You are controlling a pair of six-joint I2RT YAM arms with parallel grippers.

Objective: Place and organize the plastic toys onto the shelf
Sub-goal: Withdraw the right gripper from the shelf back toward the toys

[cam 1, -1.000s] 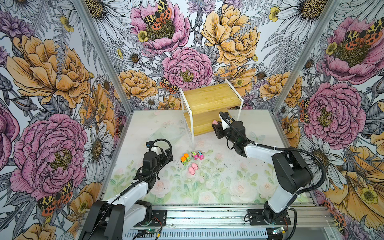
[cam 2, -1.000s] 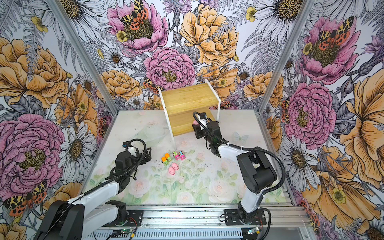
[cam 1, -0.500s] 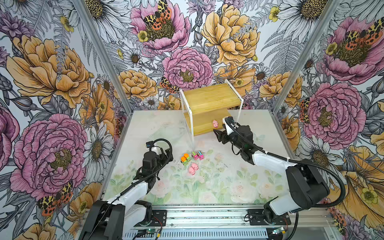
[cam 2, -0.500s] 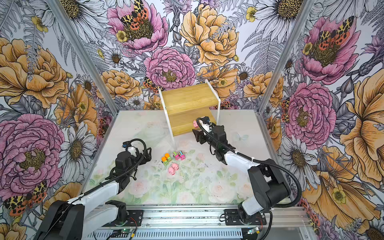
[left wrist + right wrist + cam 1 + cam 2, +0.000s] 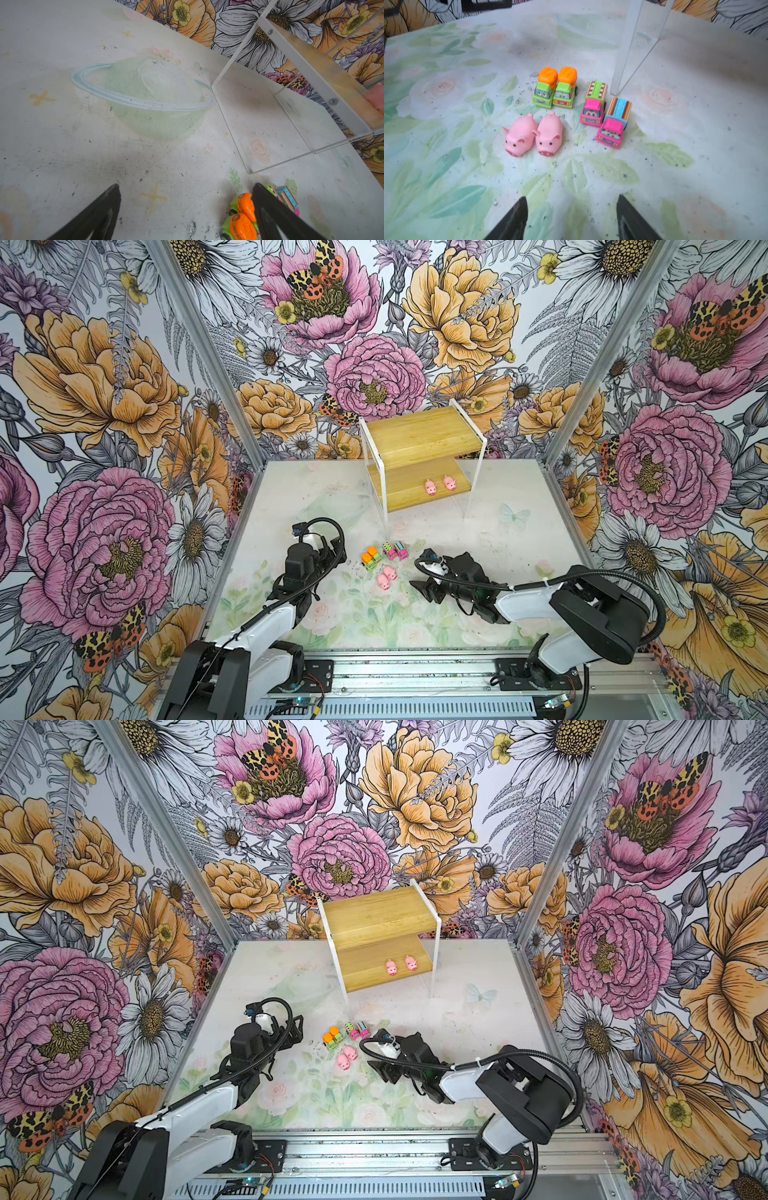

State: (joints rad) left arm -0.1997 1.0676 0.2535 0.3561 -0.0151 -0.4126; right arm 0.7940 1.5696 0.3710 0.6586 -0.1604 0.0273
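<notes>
Right wrist view, nearest first: the right end effector hangs low over the table. Its two dark fingers are apart with nothing between them, aimed at the six toys left on the table. Closest to it are two table pigs, pink, side by side and touching, snouts toward the camera. Just beyond them stand two orange trucks, also side by side. To their right are two pink trucks, one with a green striped top, one with a blue. In both top views this cluster sits mid-table, between the arms. The left end effector waits at the left of the cluster, fingers apart and empty, one finger just beside the orange trucks.

Farther back, against the far wall, stands the shelf. On the right part of its lower board sit two shelf pigs, near each other but apart.

A second ago the right end effector was up at that lower board with a pig. Now it has let go and pulled back to the table. That looks like two of eight toys placed. The likely next step is a grasp on one of the table pigs. Because they touch, closing on one may nudge its neighbour.
</notes>
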